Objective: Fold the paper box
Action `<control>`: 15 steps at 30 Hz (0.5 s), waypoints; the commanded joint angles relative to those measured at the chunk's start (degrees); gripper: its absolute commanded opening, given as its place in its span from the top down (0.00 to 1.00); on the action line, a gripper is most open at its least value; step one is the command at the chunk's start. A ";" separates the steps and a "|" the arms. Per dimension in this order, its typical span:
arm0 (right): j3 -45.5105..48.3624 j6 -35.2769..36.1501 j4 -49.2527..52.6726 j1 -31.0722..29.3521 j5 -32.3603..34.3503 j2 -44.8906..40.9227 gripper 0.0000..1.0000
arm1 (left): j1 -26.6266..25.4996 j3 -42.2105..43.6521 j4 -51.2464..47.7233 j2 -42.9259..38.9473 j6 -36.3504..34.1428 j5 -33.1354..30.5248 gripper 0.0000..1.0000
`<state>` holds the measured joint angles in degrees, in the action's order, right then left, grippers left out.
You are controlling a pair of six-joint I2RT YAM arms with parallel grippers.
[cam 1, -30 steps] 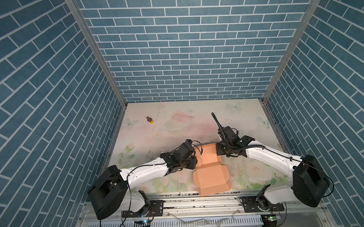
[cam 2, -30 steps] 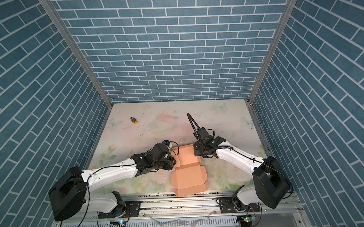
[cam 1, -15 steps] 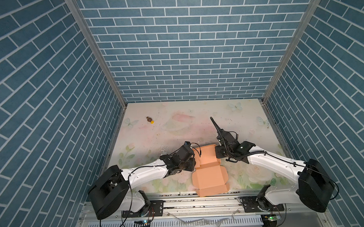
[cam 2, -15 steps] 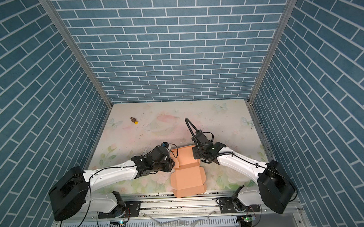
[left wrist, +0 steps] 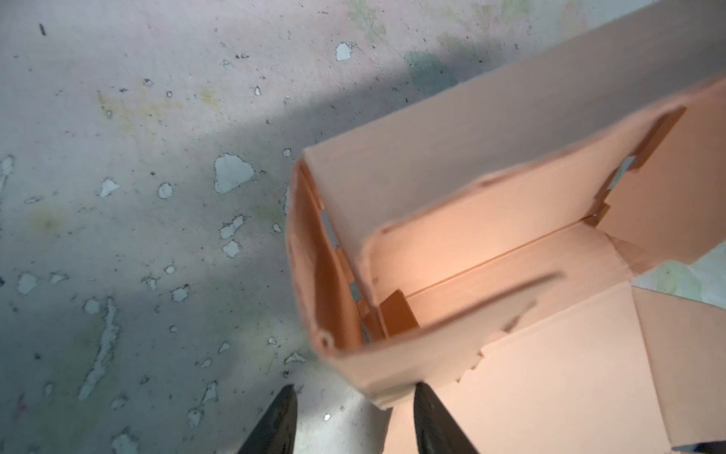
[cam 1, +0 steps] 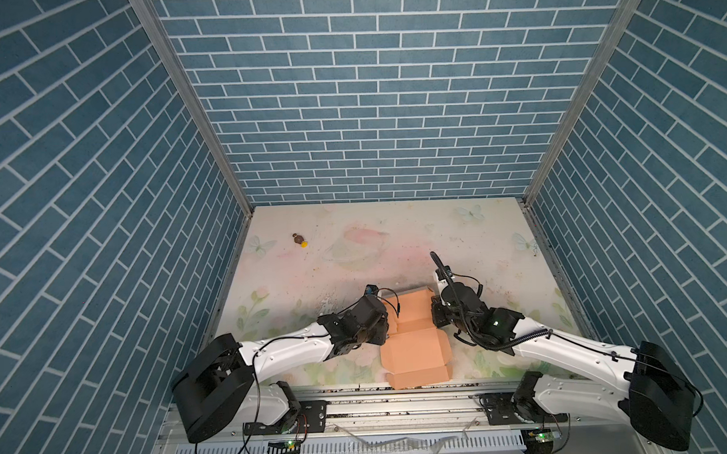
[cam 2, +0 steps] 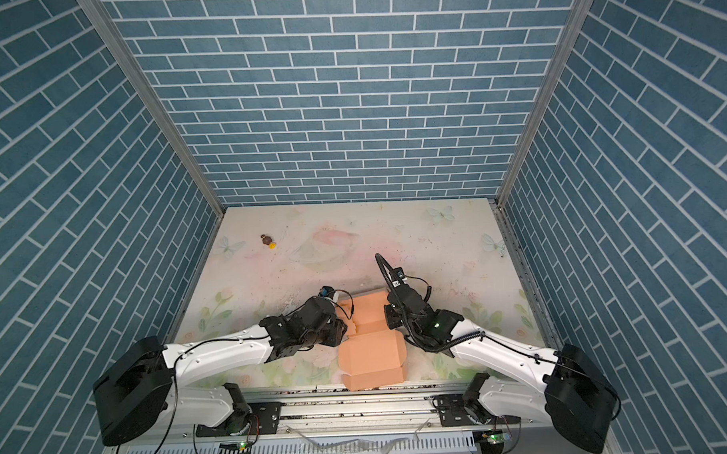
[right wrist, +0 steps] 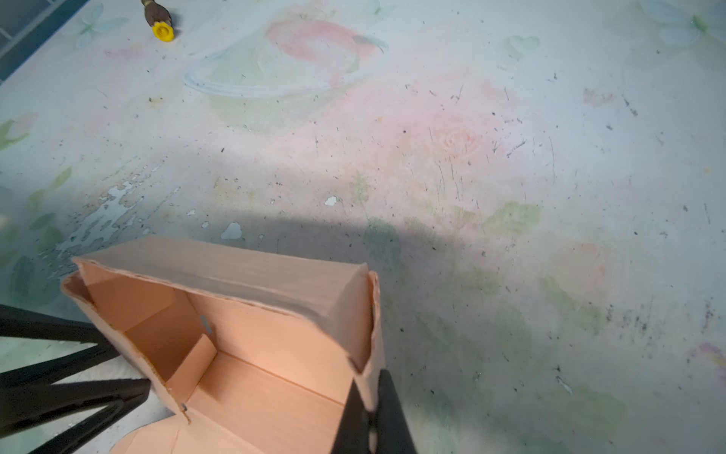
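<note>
The paper box [cam 1: 416, 342], peach-orange card, lies near the table's front middle in both top views. Its far half stands up as a tray with raised walls [left wrist: 451, 204]; its flat lid panel [cam 2: 372, 352] stretches toward the front edge. My right gripper [right wrist: 369, 416] is shut on the tray's right wall, one finger inside and one outside, seen in a top view too [cam 1: 436, 317]. My left gripper [left wrist: 355, 416] is open at the tray's left near corner, which sits just ahead of its fingertips, unpinched; its fingers [right wrist: 98, 342] lie to either side of the left wall's near end.
A tiny brown-and-yellow object [cam 1: 300, 240] lies far back on the left of the floral table [cam 1: 354, 257], also in the right wrist view [right wrist: 159, 21]. Blue brick walls close three sides. A metal rail [cam 1: 401, 397] runs along the front edge, right by the lid.
The right gripper has risen slightly, still holding the wall, and the box has shifted a little with it. The left jaws stand slightly wider.
</note>
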<state>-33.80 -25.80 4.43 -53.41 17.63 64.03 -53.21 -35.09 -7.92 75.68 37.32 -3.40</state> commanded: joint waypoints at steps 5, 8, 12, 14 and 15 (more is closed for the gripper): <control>6.22 3.54 -11.84 -3.25 3.91 -2.74 1.00 | -0.42 2.61 -0.08 -1.65 0.89 -3.39 0.50; 9.14 4.08 -15.24 -5.01 5.46 -3.81 1.00 | -0.62 2.90 0.12 -1.52 1.10 -3.70 0.50; 12.80 4.35 -19.26 -6.73 6.75 -5.06 1.00 | -1.25 3.00 0.32 -1.53 1.14 -4.32 0.50; 14.41 4.53 -21.18 -7.50 7.15 -5.62 1.00 | -1.46 3.04 0.46 -1.46 1.17 -4.64 0.50; 15.11 4.58 -21.85 -7.90 7.56 -5.74 1.00 | -1.68 2.93 0.40 -1.31 1.11 -4.79 0.50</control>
<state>-20.27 -23.20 -12.71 -59.99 24.16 59.37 -54.43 -32.86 -7.86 74.67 38.15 -6.11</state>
